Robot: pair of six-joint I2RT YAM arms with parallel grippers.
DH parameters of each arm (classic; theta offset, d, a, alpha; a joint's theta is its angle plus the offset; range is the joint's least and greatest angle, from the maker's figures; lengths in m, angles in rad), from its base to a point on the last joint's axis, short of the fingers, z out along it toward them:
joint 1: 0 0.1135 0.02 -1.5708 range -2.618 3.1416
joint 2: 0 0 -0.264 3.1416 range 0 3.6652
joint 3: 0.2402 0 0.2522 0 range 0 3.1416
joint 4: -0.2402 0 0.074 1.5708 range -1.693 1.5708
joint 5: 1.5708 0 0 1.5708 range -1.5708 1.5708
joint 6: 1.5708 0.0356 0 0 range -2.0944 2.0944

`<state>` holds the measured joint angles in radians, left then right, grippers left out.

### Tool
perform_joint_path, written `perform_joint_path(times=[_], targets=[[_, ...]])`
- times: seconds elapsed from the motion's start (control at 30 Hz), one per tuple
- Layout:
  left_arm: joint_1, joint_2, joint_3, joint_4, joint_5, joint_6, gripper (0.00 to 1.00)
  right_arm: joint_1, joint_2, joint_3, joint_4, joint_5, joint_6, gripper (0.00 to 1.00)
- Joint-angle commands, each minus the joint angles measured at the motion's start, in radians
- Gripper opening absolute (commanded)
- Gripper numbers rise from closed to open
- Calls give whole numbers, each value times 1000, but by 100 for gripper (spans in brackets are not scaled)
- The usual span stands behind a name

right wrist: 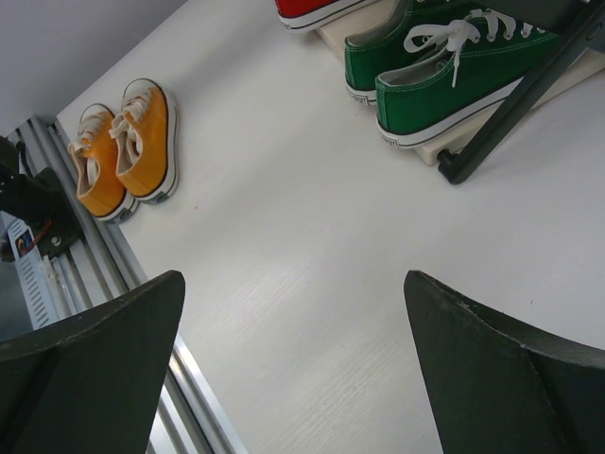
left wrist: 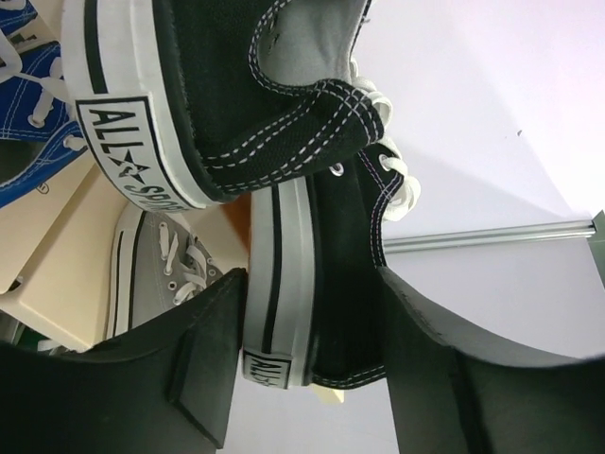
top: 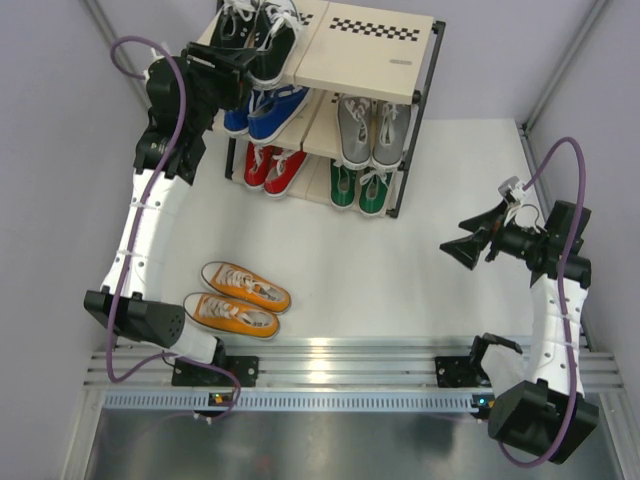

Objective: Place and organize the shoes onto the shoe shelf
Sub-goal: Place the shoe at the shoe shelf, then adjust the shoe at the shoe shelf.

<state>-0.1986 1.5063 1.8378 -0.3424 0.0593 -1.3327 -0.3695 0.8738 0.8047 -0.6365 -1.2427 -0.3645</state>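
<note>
Left gripper [left wrist: 312, 284] gripping heel of black sneaker [left wrist: 345, 236], jaws about half open, beside its mate [left wrist: 217, 85] at top-left edge of shoe shelf [top: 370, 45]; the top tier's right half showing bare. Right gripper [right wrist: 293, 284] hanging wide open, holding nothing, over white table [top: 400, 270]; orange pair [top: 240, 300] lying near front rail [top: 340, 350].

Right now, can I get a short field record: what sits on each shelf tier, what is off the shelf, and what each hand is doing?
top tier: black pair on the left half of the shoe shelf; right half bare
middle tier: blue pair left, grey pair right
bottom tier: red pair left, green pair right
off shelf: orange pair on the table
left hand: half open around the heel of one black shoe
right hand: open, holding nothing, over the table
</note>
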Motion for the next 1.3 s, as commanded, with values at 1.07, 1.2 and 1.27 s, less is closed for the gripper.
perform_joint_path(times=[1.07,1.2,1.27], targets=[[51,-158,-45,25,-116,774,77,-19,40,-4,20,3,-31,99],[60,-104,-17,37,-81,774,61,-19,45,-2,18,9,-33,99],[60,-94,-15,37,-79,773,54,-20,48,-4,20,9,-31,99]])
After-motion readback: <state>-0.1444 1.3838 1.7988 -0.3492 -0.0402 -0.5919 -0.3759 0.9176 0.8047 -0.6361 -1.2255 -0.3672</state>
